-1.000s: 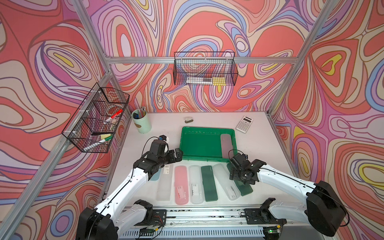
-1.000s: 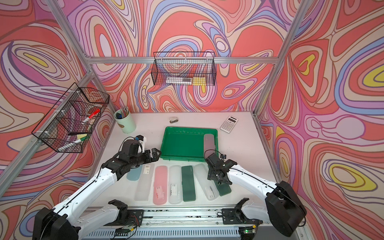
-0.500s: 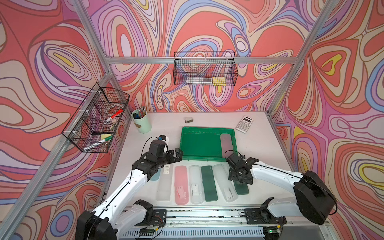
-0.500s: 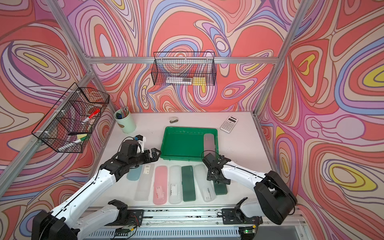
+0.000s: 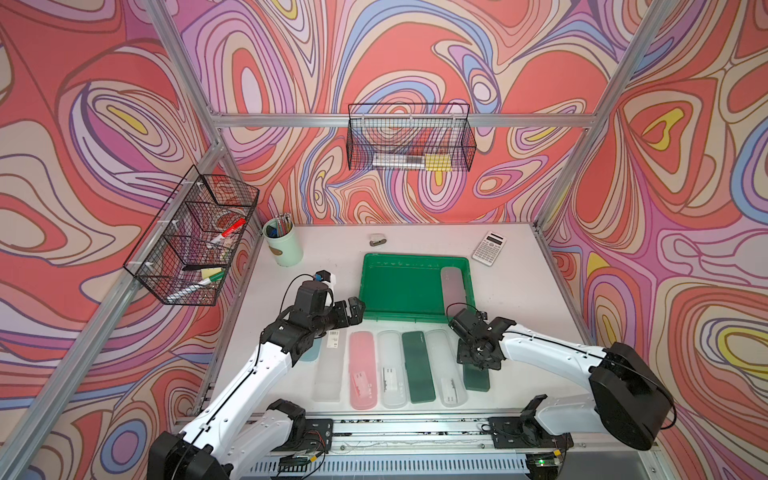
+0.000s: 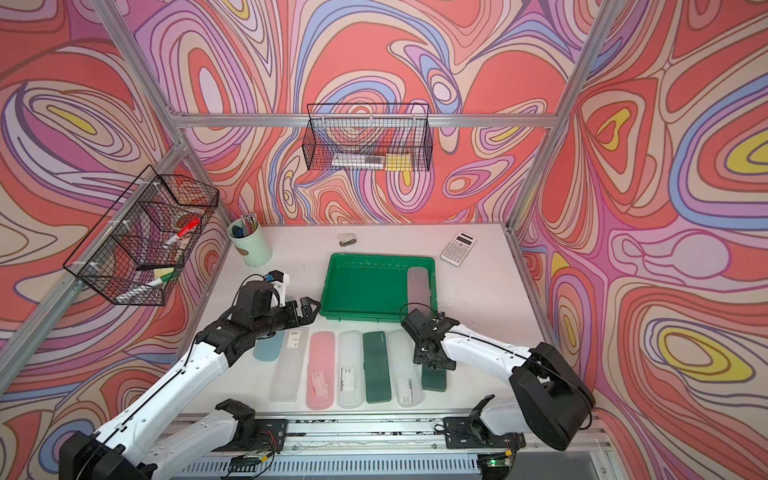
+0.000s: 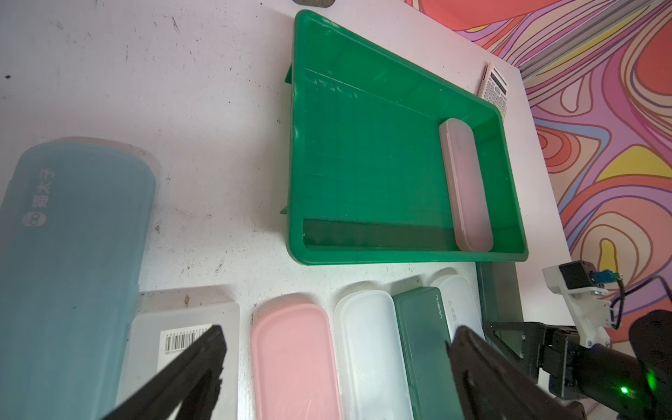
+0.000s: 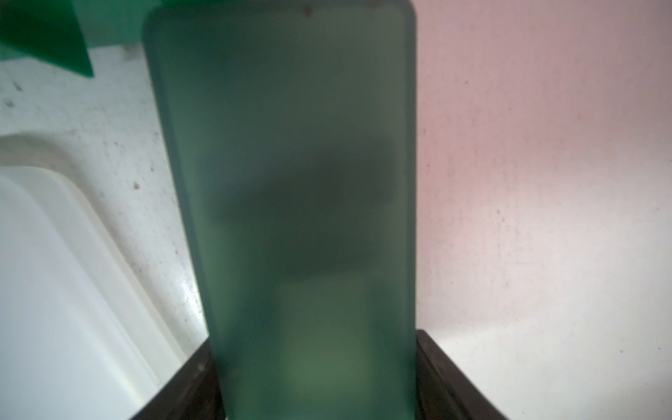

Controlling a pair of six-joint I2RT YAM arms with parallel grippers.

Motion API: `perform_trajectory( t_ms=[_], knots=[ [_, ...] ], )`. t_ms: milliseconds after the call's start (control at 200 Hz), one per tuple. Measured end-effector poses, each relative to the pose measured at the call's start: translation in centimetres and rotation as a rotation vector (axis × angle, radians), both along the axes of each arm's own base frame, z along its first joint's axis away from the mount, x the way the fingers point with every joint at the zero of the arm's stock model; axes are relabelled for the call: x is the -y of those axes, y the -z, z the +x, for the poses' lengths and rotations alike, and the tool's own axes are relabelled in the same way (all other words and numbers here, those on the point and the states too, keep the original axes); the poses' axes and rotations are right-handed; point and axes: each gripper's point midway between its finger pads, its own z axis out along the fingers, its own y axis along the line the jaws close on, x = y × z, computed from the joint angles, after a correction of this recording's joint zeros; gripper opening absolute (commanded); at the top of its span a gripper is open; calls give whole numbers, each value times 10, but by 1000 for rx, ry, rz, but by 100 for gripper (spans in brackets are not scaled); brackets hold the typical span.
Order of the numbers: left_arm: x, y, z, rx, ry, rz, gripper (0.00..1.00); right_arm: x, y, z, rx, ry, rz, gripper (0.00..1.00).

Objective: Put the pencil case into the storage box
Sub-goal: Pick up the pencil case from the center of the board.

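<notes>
White desk (image 5: 519,291): storage box (image 5: 415,257) holds one grey-pink case (image 5: 452,286); right pincer (image 8: 316,356) closed on dark green pencil case (image 8: 291,182), not yet lifted; left pincer (image 7: 338,338) wide, empty; six other cases (image 5: 362,365) waiting

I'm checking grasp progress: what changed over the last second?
The right end effector shifted slightly toward the robot's left and closed onto the dark green pencil case. The left end effector, open, and the storage box stayed put.
</notes>
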Motion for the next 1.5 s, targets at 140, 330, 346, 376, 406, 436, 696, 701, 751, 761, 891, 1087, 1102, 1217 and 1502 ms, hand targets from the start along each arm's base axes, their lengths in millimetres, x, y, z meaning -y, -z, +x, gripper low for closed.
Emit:
perform_trajectory(
  t_ms=[140,330,346,376,406,436,696,701,751,761,891,1087,1102,1217,1502],
  knots=[
    [-1,-8,-3,23,0,-9,99,-1,-1,-6,-6,1,2,53],
    [-2,-7,-5,16,-2,-9,99,-1,-10,-11,11,16,16,52],
    [-2,-6,-5,13,-2,-9,99,-1,-11,-11,13,16,18,52],
    [-2,-5,-5,8,-3,-7,99,-1,-13,-12,16,20,21,52],
    [-2,-3,-5,0,-3,-4,99,0,-14,-13,19,24,23,51],
    [-2,-1,-5,-9,-3,-2,99,1,-16,-13,22,28,24,51],
    [1,4,-6,-45,-2,-3,99,8,-34,-17,78,75,48,49],
    [1,4,-6,-44,-2,-3,99,8,-35,-17,82,77,50,49],
    [2,1,-6,-39,3,-5,99,9,-40,-16,103,88,62,49],
    [3,0,-6,-38,4,-6,99,10,-41,-16,108,90,64,48],
    [4,-4,-4,-30,6,-10,99,14,-48,-15,141,111,71,48],
    [8,-3,-2,-45,12,-20,99,23,-59,-14,158,126,27,48],
    [9,-3,-2,-47,13,-20,99,22,-61,-13,163,126,27,48],
    [14,-12,9,-40,19,-28,99,18,-83,-1,215,128,40,48],
    [28,-33,39,0,26,-48,99,2,-122,24,283,88,51,48]
  ],
)
